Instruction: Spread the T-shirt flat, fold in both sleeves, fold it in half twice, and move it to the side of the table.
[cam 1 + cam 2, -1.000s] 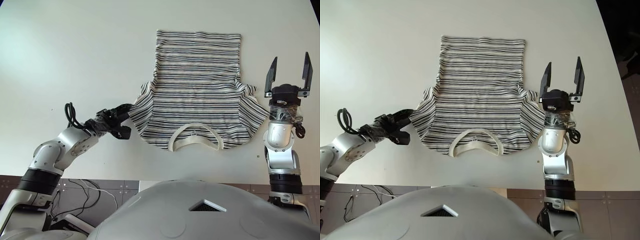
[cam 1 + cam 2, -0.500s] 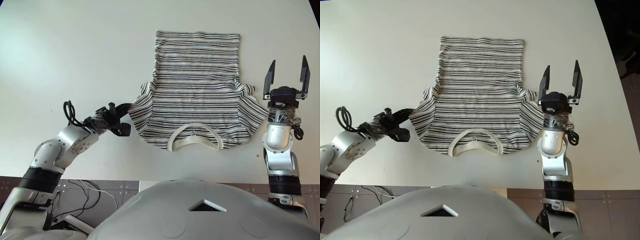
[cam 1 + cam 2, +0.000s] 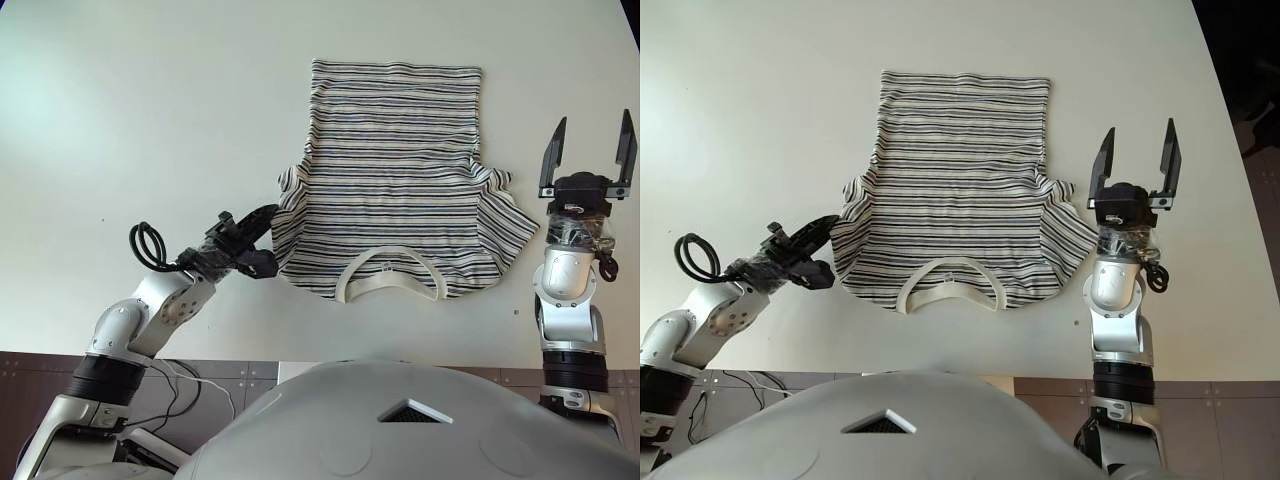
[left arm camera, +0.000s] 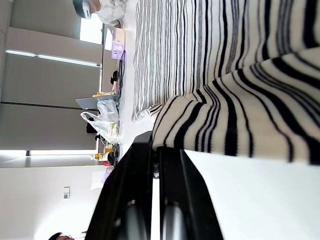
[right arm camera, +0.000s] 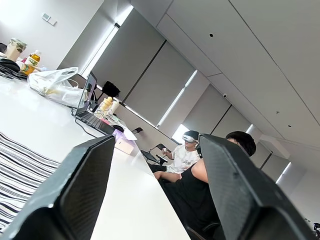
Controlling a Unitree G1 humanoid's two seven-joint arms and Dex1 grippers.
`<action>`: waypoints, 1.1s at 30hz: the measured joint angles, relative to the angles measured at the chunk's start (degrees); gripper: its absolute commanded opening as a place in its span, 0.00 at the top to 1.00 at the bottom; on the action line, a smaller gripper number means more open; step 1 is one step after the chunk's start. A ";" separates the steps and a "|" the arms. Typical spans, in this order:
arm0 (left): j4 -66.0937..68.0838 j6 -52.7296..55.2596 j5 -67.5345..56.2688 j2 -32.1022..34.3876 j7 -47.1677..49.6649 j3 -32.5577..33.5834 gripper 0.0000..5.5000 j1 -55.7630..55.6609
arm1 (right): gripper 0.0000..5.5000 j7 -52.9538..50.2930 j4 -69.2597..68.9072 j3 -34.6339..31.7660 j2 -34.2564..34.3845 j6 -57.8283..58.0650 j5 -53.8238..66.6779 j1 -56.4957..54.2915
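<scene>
**Left sleeve pinched, right side waiting**

My left jaws were clenched on the outer edge of the left sleeve (image 3: pixel 288 212). In the wrist view the two fingers lay almost together, with the striped hem bunched right at their tips. I held it low, close to the worktop (image 3: pixel 150 100), so that the cloth could be carried over the body without dragging the whole garment along. From that grip the T-shirt (image 3: pixel 395 160) stretched away ahead of the fingertips. It lay spread on its back, its collar (image 3: pixel 392 276) off to one side of the jaws and its bottom hem far beyond them.

My right jaws were released, the fingers standing wide apart and pointing upward, with nothing between them. The right sleeve (image 3: pixel 508 215) lay just beside them on their inner side, apart from both fingers. I judged I kept that arm parked there so it could take its sleeve in turn.

The spreading looked done. I judged the sleeve fold only begun, and both halvings not yet started.
</scene>
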 measured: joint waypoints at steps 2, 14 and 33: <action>0.37 -0.09 1.27 -0.16 0.35 -0.27 0.98 -0.57 | 0.44 0.00 0.03 0.00 0.00 -0.04 0.00 0.07; 0.34 -3.17 7.92 -3.78 3.99 -5.16 0.98 -7.69 | 0.44 -0.05 2.64 0.20 0.04 -0.95 -0.13 0.16; 4.10 -7.47 9.55 -7.69 -0.83 -15.39 0.65 -12.94 | 0.44 -0.20 4.50 0.39 0.32 -1.30 -0.54 0.32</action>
